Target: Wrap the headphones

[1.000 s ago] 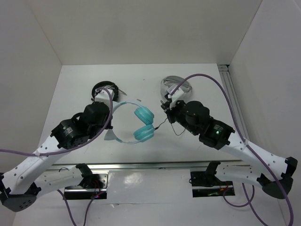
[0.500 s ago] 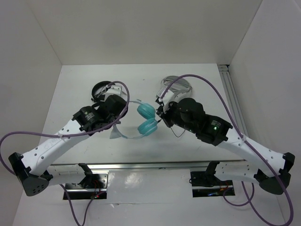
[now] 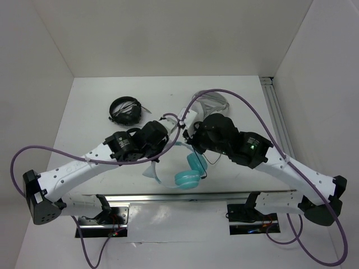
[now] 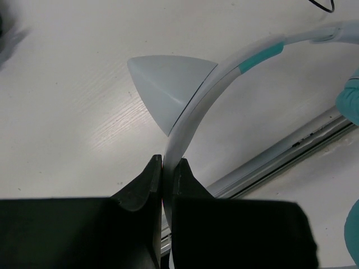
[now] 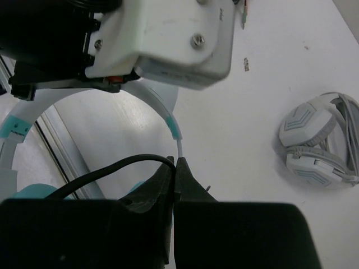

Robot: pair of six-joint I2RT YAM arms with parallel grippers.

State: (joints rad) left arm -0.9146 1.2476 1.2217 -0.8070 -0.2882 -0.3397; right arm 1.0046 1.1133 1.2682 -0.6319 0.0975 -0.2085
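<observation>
The headphones have teal ear cups (image 3: 189,171) and a pale headband (image 3: 153,170), and sit between the two arms near the table's front edge. My left gripper (image 4: 168,163) is shut on the headband (image 4: 193,115), just below a cat-ear point (image 4: 168,84). My right gripper (image 5: 174,163) is shut on the thin black cable (image 5: 112,168), which loops out to the left of its jaws. The headband (image 5: 162,109) arcs just beyond them, under the left arm's wrist (image 5: 168,39). In the top view both sets of fingers are hidden under the wrists.
All-black headphones (image 3: 125,109) lie at the back left. Grey-and-white headphones (image 3: 213,101) lie at the back centre and also show in the right wrist view (image 5: 320,140). A metal rail (image 3: 168,197) runs along the near edge. Purple arm cables loop over the table.
The headphones have moved right and toward the near edge, with the ear cups now lowest. Both wrists have closed in toward the centre, the left arm stretching right and the right arm shifting left.
</observation>
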